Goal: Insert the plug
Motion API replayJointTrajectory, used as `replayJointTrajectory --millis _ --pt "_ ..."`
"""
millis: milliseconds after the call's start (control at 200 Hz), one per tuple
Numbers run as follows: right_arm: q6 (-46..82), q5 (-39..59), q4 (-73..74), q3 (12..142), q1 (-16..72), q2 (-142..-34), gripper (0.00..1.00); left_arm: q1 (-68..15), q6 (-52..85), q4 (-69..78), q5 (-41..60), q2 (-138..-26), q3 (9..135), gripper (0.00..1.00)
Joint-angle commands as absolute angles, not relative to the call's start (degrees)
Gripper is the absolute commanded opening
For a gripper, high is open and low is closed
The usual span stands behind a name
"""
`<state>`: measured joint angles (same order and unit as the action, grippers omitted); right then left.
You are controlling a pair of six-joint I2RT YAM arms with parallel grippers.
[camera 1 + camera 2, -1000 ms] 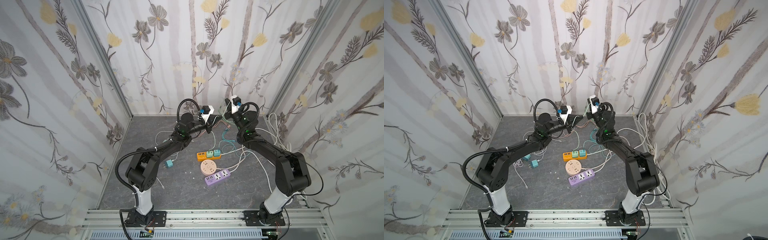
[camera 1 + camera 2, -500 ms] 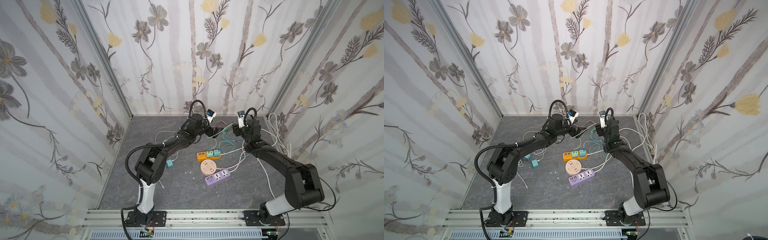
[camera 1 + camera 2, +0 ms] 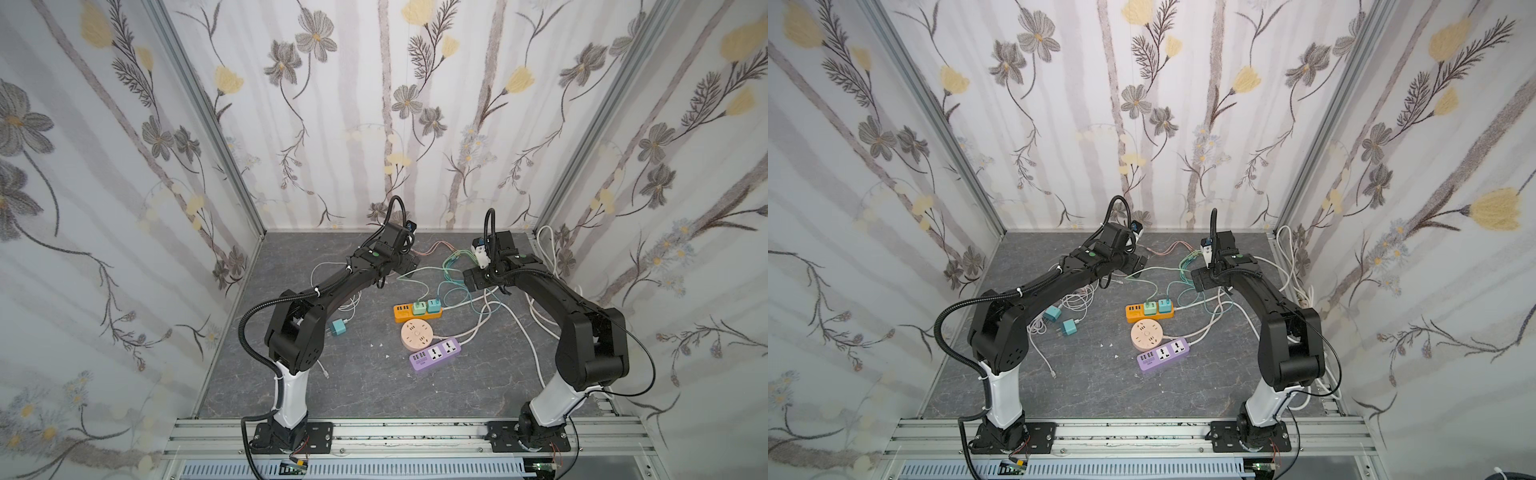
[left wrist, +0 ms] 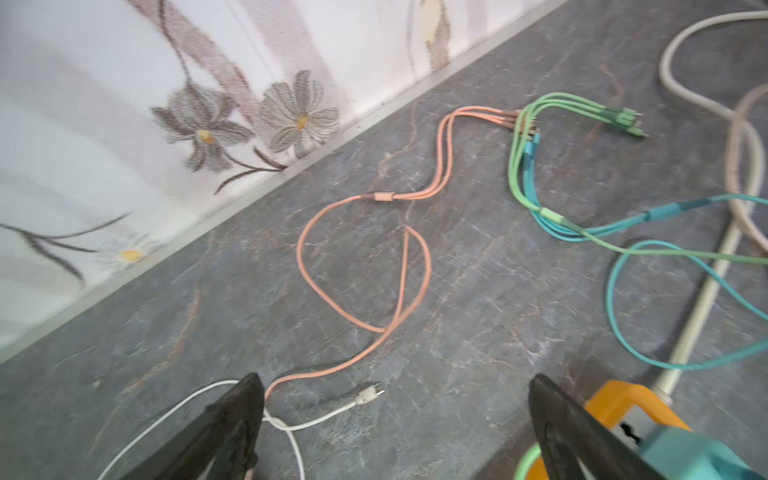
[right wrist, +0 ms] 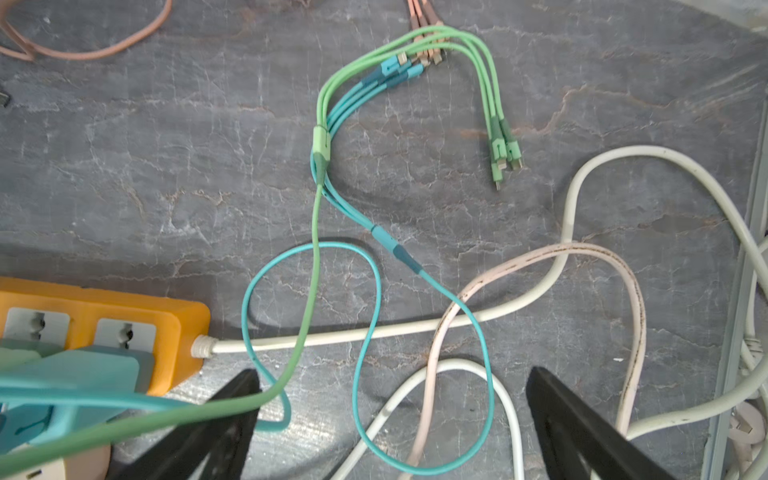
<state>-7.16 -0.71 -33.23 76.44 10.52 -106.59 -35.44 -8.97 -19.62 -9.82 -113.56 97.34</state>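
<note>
three power strips lie mid-way across the grey surface: an orange strip, a round peach strip and a purple strip. two plugs sit side by side in the orange strip, a green plug and a teal plug. two more lie unplugged near the left arm, a loose teal plug and a second loose plug. three coloured cables, each fanning into three ends, trail toward the back wall: a peach cable, a green cable and a teal cable. the left gripper has its jaws wide apart and empty above a thin white cable. the right gripper is likewise spread wide, gripping nothing, just beside the orange strip.
</note>
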Motion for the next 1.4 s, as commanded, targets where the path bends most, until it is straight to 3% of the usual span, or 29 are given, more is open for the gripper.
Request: replayJointTrajectory --millis 0,85,260,400,500,645,764,979,1114,1199,1329,1399 --pt "-7.68 3.18 -37.05 77.93 10.11 -106.96 0.99 -35.76 -9.69 -26.52 -27.88 -117.43 102.75 1.00" --pt "-7.14 3.44 -37.16 78.78 9.78 -107.42 0.99 -35.67 -8.90 -29.75 -35.16 -120.51 107.45 1.00" --pt "3.69 7.80 -36.17 81.75 4.73 -110.71 0.99 -33.98 0.35 -30.06 -36.57 -118.30 106.85 1.00" --pt "5.50 20.44 -41.19 87.31 0.27 -115.24 0.99 -34.34 -0.20 -27.92 -25.57 -110.63 97.75 1.00" --pt "5.27 21.49 -41.81 87.29 -0.22 -114.76 0.99 -35.23 -3.57 -23.85 -19.73 -104.40 86.69 1.00" --pt "7.63 21.10 -34.77 79.50 -0.17 -106.66 1.00 -35.37 -5.74 -19.48 -10.68 -97.63 72.34 1.00" --pt "14.62 17.10 -24.84 69.03 0.00 -96.12 0.99 -35.34 -3.50 -19.16 -5.23 -95.54 67.69 1.00" --pt "32.76 20.73 -6.84 46.74 4.07 -77.29 0.97 -34.86 19.49 -16.70 5.47 -95.94 65.89 1.00" --pt "35.96 18.46 -0.70 38.57 13.20 -72.36 0.94 -35.01 33.83 -8.81 9.75 -96.61 61.01 0.88" --pt "35.58 19.92 4.17 35.68 18.05 -74.42 0.86 -35.23 39.89 -2.85 11.05 -96.83 57.21 0.77" --pt "33.36 17.11 5.60 35.97 24.41 -82.14 0.54 -35.19 44.23 0.28 11.53 -97.91 54.93 0.61" --pt "32.48 14.77 6.63 36.68 26.89 -86.45 0.43 -35.24 44.88 0.57 13.74 -98.97 55.17 0.57"
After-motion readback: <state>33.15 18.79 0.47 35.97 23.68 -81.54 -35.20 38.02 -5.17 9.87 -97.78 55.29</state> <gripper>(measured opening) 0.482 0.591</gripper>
